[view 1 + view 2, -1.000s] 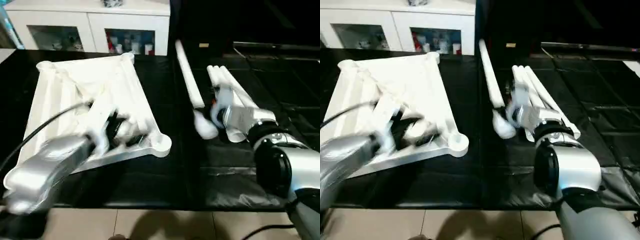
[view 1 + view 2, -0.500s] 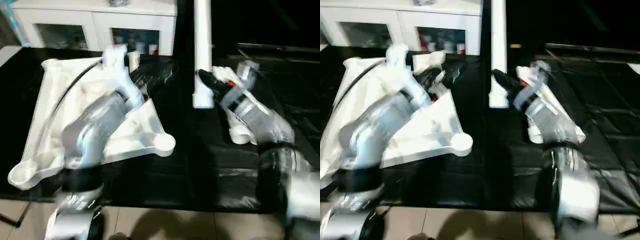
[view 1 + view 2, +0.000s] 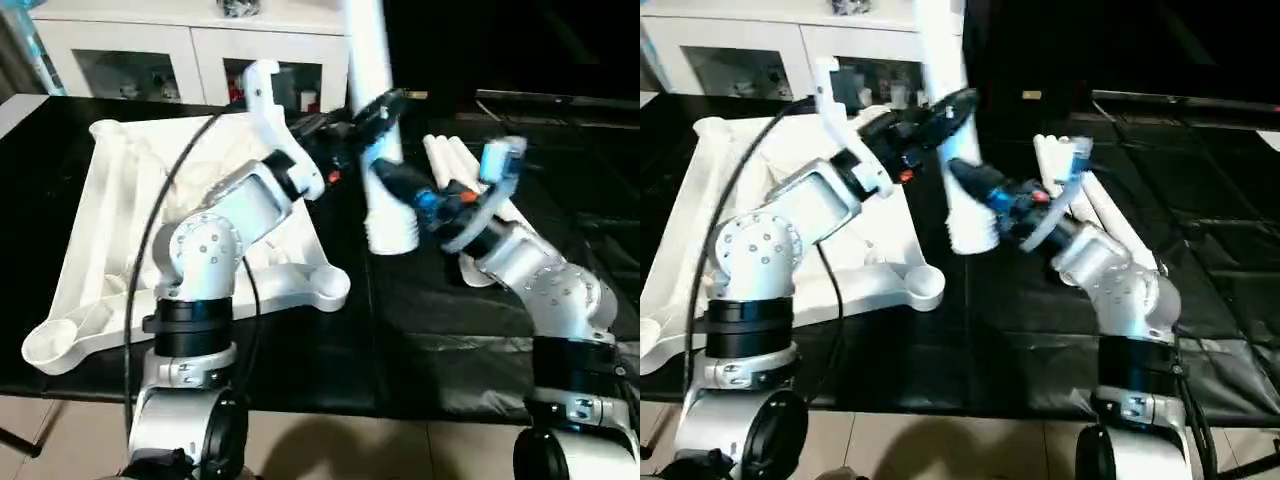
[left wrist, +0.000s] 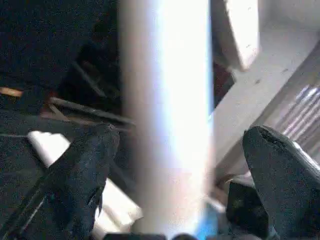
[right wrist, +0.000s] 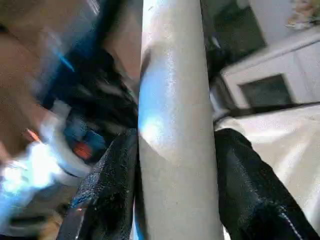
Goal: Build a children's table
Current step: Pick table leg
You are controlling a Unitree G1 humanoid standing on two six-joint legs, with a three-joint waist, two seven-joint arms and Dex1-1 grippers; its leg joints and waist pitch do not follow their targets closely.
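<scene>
White plastic leg (image 3: pixel 375 120) held upright over the black mat (image 3: pixel 300 350), right gripper (image 5: pixel 175 150) clenched on it, left gripper (image 4: pixel 170 150) spread either side (not touching); tabletop (image 3: pixel 110 220) lies ribs-up nearby, spare legs (image 3: pixel 450 160) beside, cabinet (image 3: pixel 190 50) behind

One table top (image 3: pixel 120 230), one raised leg (image 3: pixel 372 120) (three more legs (image 3: pixel 455 160) lying), two grippers.

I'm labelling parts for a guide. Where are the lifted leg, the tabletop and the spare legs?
lifted leg (image 3: pixel 392 215): left eye view, wide lower end.
tabletop (image 3: pixel 100 230): left eye view, ribbed underside.
spare legs (image 3: pixel 445 155): left eye view, far ends on the black mat.
</scene>
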